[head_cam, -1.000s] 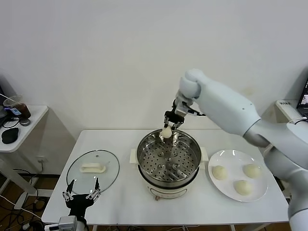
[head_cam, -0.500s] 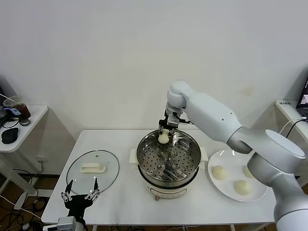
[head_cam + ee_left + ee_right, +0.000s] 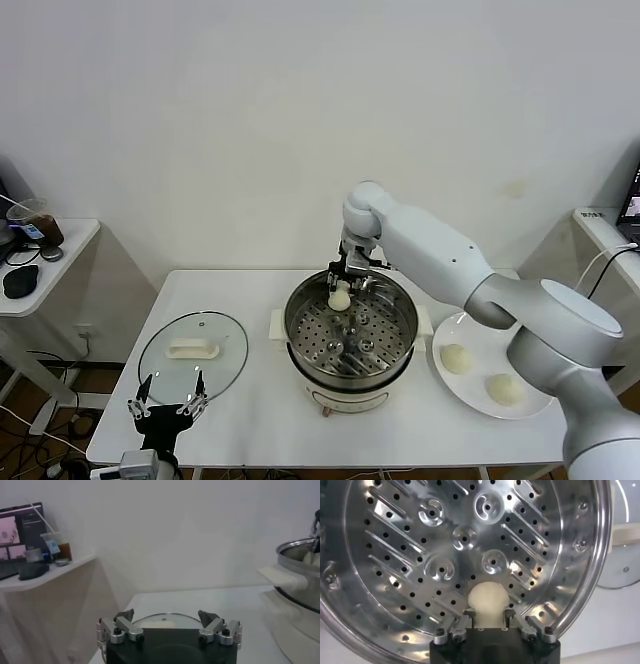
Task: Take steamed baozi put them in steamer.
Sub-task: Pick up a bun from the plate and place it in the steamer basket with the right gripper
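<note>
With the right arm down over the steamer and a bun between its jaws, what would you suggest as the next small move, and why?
Probably finish opening the jaws, then lift straight up. The right gripper hangs low inside the steamer by its far wall, and the baozi sits between the jaws just over the perforated floor. Three more wait on the plate. The left gripper is parked open near the glass lid.

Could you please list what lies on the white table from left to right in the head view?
Glass lid → steamer, with the right gripper and a baozi over its far side → white plate with two visible baozi.
</note>
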You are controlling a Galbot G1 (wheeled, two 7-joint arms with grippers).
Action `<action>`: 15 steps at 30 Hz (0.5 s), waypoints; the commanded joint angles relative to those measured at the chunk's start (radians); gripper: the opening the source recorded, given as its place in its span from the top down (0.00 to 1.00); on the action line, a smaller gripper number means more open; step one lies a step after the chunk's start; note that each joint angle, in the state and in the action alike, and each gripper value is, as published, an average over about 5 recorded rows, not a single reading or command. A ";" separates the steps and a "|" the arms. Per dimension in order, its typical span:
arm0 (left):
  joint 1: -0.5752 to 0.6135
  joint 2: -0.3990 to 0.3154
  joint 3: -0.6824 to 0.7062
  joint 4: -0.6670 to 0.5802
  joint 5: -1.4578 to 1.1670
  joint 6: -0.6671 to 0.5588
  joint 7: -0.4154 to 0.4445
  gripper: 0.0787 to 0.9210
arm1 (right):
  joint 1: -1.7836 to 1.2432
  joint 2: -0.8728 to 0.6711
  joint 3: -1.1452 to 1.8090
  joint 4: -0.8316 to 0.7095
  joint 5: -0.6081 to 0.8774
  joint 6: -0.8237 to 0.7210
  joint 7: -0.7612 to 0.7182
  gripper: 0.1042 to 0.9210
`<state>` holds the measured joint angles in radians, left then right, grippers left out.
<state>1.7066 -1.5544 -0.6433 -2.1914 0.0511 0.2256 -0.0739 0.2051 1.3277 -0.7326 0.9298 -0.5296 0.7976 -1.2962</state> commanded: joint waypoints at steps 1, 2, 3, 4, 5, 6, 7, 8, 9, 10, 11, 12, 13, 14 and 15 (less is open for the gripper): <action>-0.001 0.000 0.001 0.000 0.000 0.001 0.001 0.12 | 0.003 -0.005 -0.013 0.010 0.017 -0.035 0.006 0.40; -0.001 0.000 0.002 0.000 0.001 0.001 0.001 0.12 | 0.011 -0.014 -0.024 0.024 0.046 -0.059 -0.006 0.36; -0.002 0.000 0.003 0.001 0.001 0.002 0.001 0.12 | 0.020 -0.025 -0.038 0.042 0.084 -0.087 -0.018 0.33; -0.002 0.000 0.005 0.003 0.002 0.002 0.002 0.12 | 0.031 -0.041 -0.051 0.063 0.125 -0.113 -0.028 0.29; -0.003 0.000 0.007 0.005 0.004 0.003 0.002 0.12 | 0.042 -0.058 -0.064 0.089 0.166 -0.140 -0.037 0.25; -0.003 0.000 0.008 0.007 0.005 0.003 0.003 0.12 | 0.053 -0.075 -0.071 0.114 0.201 -0.163 -0.043 0.22; -0.004 0.001 0.009 0.008 0.005 0.004 0.004 0.12 | 0.064 -0.097 -0.072 0.140 0.229 -0.183 -0.047 0.19; -0.005 0.001 0.010 0.010 0.006 0.004 0.005 0.12 | 0.075 -0.117 -0.069 0.161 0.247 -0.199 -0.051 0.16; -0.005 0.002 0.011 0.011 0.005 0.005 0.005 0.12 | 0.086 -0.136 -0.062 0.177 0.265 -0.212 -0.055 0.14; -0.006 0.004 0.012 0.012 0.005 0.006 0.006 0.12 | 0.097 -0.160 -0.053 0.190 0.286 -0.227 -0.057 0.14; -0.007 0.005 0.012 0.013 0.005 0.006 0.006 0.12 | 0.109 -0.185 -0.044 0.203 0.314 -0.245 -0.060 0.13; -0.007 0.006 0.013 0.014 0.005 0.006 0.007 0.12 | 0.119 -0.206 -0.038 0.213 0.337 -0.263 -0.060 0.12; -0.007 0.008 0.012 0.014 0.004 0.007 0.008 0.12 | 0.131 -0.235 -0.031 0.227 0.371 -0.297 -0.059 0.12; -0.007 0.008 0.012 0.013 0.003 0.007 0.009 0.12 | 0.142 -0.265 -0.025 0.242 0.405 -0.338 -0.057 0.12; -0.007 0.009 0.011 0.013 0.001 0.008 0.010 0.12 | 0.152 -0.292 -0.021 0.255 0.441 -0.380 -0.055 0.12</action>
<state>1.7002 -1.5451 -0.6336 -2.1800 0.0514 0.2345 -0.0631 0.3156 1.1384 -0.7573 1.1094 -0.2311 0.5385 -1.3305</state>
